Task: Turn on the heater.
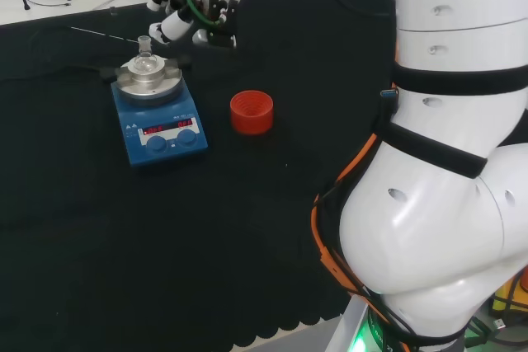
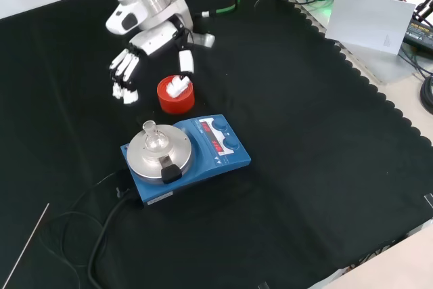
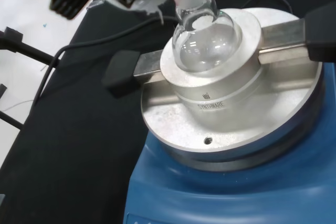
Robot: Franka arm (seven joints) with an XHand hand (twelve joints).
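The blue heater (image 1: 158, 131) (image 2: 203, 160) stands on the black cloth, and red digits glow on its front panel (image 1: 169, 128) beside two blue knobs (image 2: 231, 142). On its round metal block (image 3: 220, 103) sits a small clear round-bottom flask (image 1: 145, 58) (image 2: 153, 138) (image 3: 203, 43). The hand (image 1: 195, 16) (image 2: 147, 44) hovers beyond the heater, apart from it, above the red ribbed ring in the front view. Its fingers (image 2: 124, 76) hang relaxed and hold nothing.
A red ribbed ring stand (image 1: 251, 112) (image 2: 176, 95) lies to the right of the heater in the head view. The heater's black cable (image 2: 101, 235) and a thin rod (image 2: 26, 246) lie on the cloth. The arm's white links (image 1: 450, 162) fill the head view's right.
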